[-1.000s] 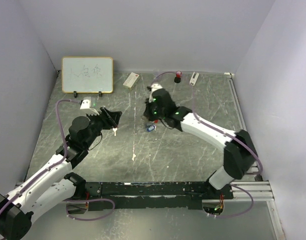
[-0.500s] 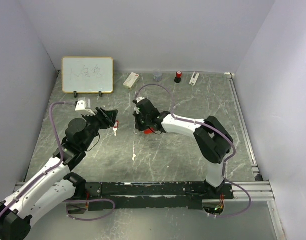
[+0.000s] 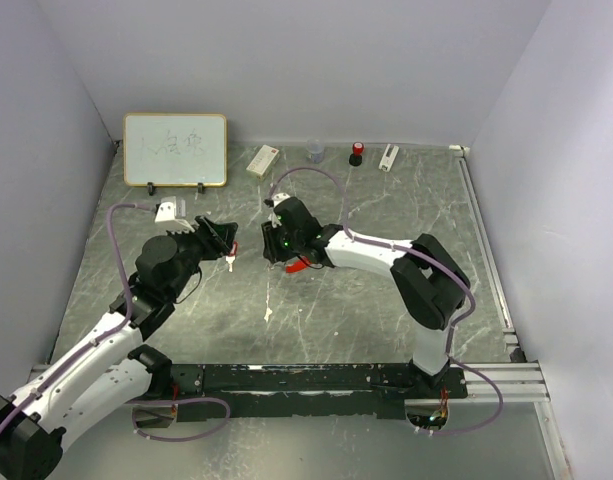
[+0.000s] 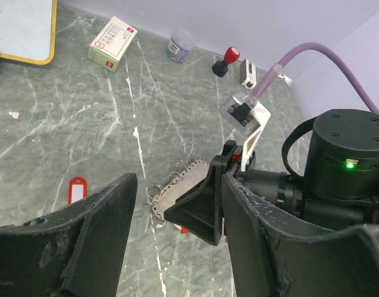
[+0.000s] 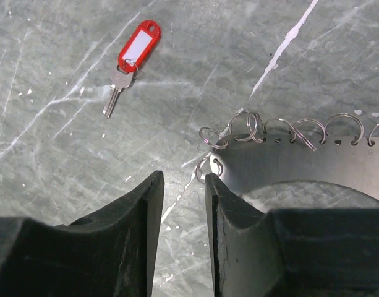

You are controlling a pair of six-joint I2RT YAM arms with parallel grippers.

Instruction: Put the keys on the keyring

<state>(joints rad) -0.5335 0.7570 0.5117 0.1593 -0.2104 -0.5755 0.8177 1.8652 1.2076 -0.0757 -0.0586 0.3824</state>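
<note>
The keyring shows as a grey metal plate (image 5: 300,164) edged with several thin rings; it also shows in the left wrist view (image 4: 180,180). A red oblong fob (image 5: 138,45) with a white label lies apart from it, joined to a small silver key (image 5: 117,88), and shows in the left wrist view (image 4: 76,189) and top view (image 3: 229,262). My right gripper (image 5: 183,179) is narrowly open with bare table between its fingers, its right finger against the plate's end ring. A red piece (image 3: 298,265) peeks from under it. The blue key is hidden. My left gripper (image 4: 178,182) is wide open and empty, facing the plate.
A whiteboard (image 3: 175,149) stands at the back left. A small box (image 3: 262,160), a clear cup (image 3: 315,150), a red stamp (image 3: 356,152) and a white item (image 3: 388,157) line the back wall. The two grippers (image 3: 224,240) (image 3: 276,247) are close together.
My right gripper swung left toward the left gripper, and the blue key seen a second ago is now covered. The left gripper shifted only slightly.
</note>
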